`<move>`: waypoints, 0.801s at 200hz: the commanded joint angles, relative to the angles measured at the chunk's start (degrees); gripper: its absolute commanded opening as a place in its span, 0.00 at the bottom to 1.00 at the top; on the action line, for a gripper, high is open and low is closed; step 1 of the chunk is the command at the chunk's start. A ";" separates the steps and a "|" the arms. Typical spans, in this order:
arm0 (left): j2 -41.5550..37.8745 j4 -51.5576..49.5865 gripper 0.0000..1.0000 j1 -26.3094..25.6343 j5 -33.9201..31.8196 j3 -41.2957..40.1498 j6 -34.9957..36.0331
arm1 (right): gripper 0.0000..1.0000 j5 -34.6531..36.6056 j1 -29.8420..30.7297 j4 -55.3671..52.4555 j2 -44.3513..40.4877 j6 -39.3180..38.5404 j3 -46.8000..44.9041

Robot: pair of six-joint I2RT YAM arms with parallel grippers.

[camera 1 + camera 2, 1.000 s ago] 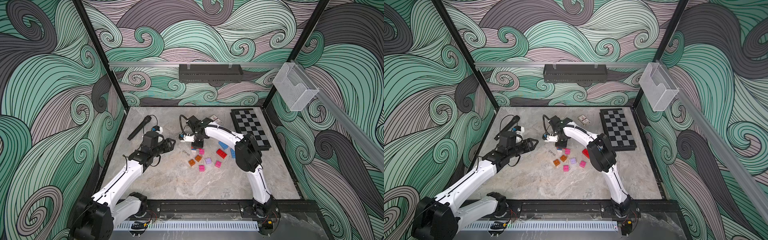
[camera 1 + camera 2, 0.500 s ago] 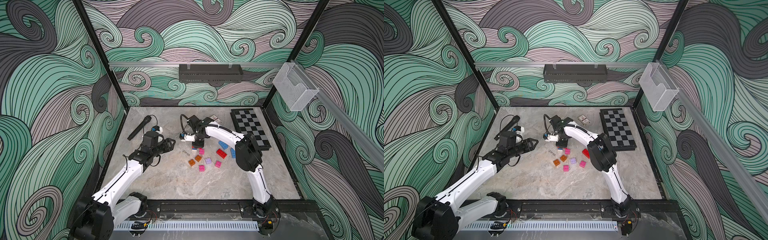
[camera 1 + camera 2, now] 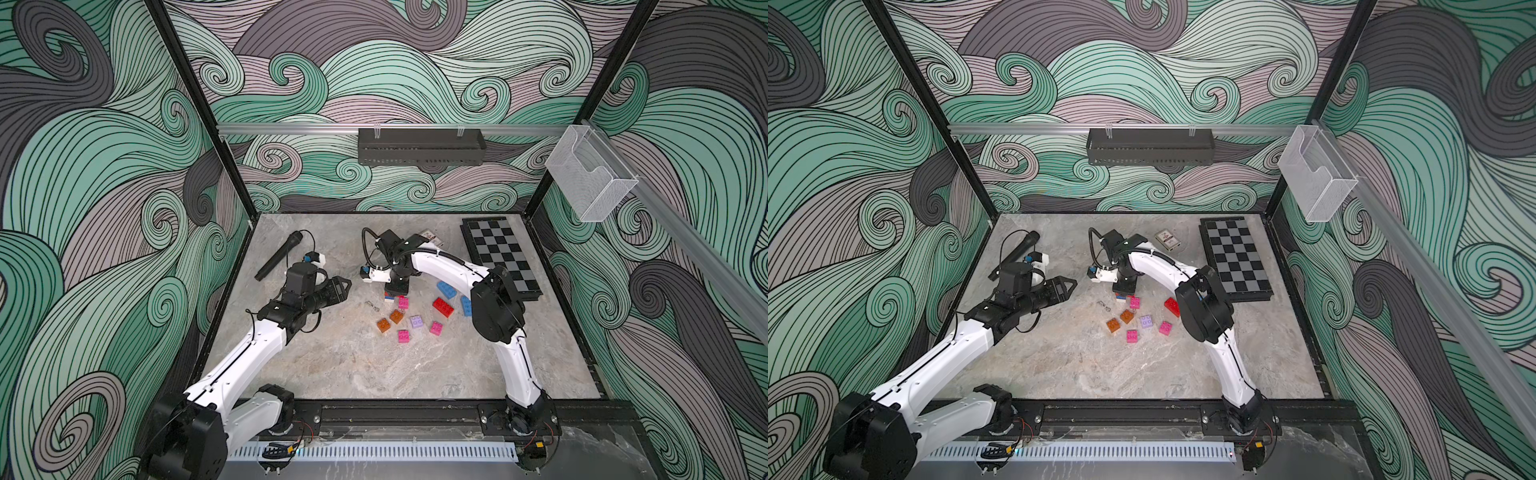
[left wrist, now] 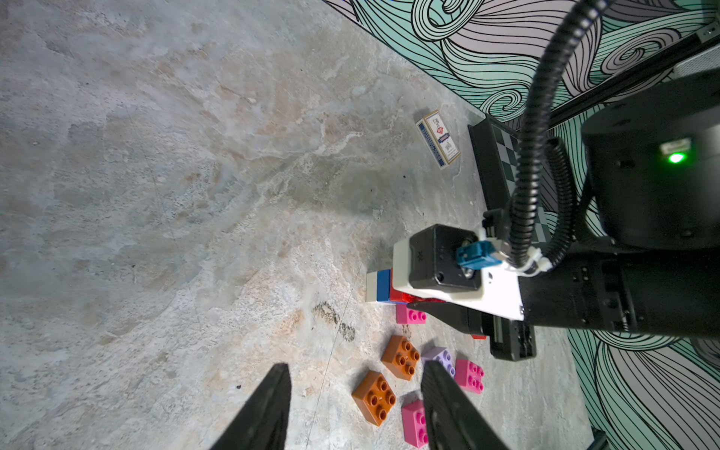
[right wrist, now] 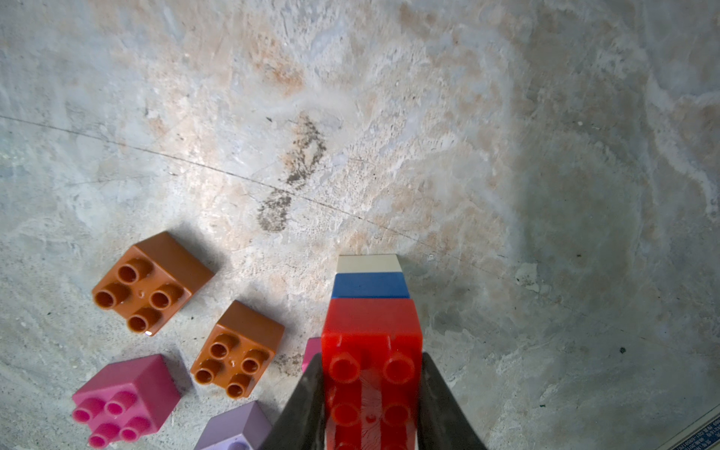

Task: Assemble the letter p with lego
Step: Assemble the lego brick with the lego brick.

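Observation:
My right gripper [image 5: 372, 358] is shut on a red oblong lego brick [image 5: 372, 335]. The brick tops a small stack, with a blue layer [image 5: 370, 285] and a white one [image 5: 368, 263] under it, the white one down at the table. In both top views the stack [image 3: 389, 296] [image 3: 1121, 296] is just behind the loose lego. These are two orange bricks [image 3: 383, 325] [image 3: 396, 316], a lilac one [image 3: 416, 321], pink ones [image 3: 403, 336], a red one [image 3: 443, 306] and blue ones [image 3: 446, 289]. My left gripper [image 4: 355, 366] is open and holds nothing. It hangs left of the bricks [image 3: 343, 286].
A folded chessboard [image 3: 500, 253] lies at the back right, with a boxed card deck [image 3: 1167, 240] beside it. A black microphone [image 3: 278, 255] lies at the back left behind my left arm. My right arm arches over the blue bricks.

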 commanded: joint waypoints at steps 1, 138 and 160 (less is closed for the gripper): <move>0.56 1.01 0.55 0.65 1.00 0.06 -0.28 | 0.24 -0.44 -0.84 -2.09 2.04 -0.68 -1.33; 1.56 1.28 0.55 0.67 1.70 0.15 -0.55 | 0.22 0.00 -0.15 -3.15 5.34 -0.78 0.34; 1.83 1.43 0.55 0.69 1.78 0.18 -0.65 | 0.22 0.04 0.02 -3.34 5.72 -0.78 0.65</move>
